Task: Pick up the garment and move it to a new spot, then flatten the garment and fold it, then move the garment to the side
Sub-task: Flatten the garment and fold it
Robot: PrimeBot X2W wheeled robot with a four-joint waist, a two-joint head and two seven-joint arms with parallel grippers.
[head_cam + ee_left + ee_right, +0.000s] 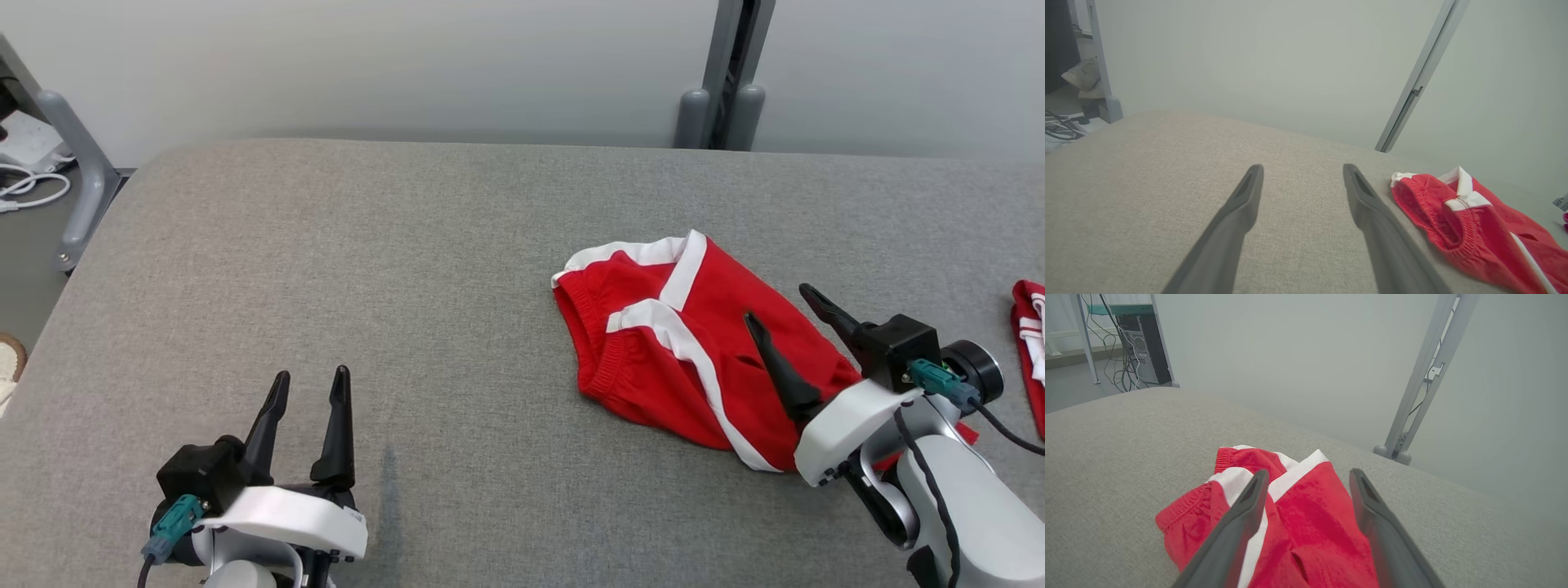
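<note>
Here are the red shorts [653,343], bunched up on the grey counter [326,261], right of centre. The right pincer [775,302] is directly over their near right end, fingers spread wide, gripping nothing. I cannot tell whether the tips brush the cloth. The heap runs on a slant: the elastic waistband is far and to the left, and the white-trimmed leg trails back under the right arm. The right pincer points almost straight along that line.

The left pincer [311,372] is also spread and empty, low on the left and well apart from the shorts, with bare counter between them. The right arm looks much the better placed for smoothing them out. A second red piece of clothing [1030,343] lies at the far right edge.
</note>
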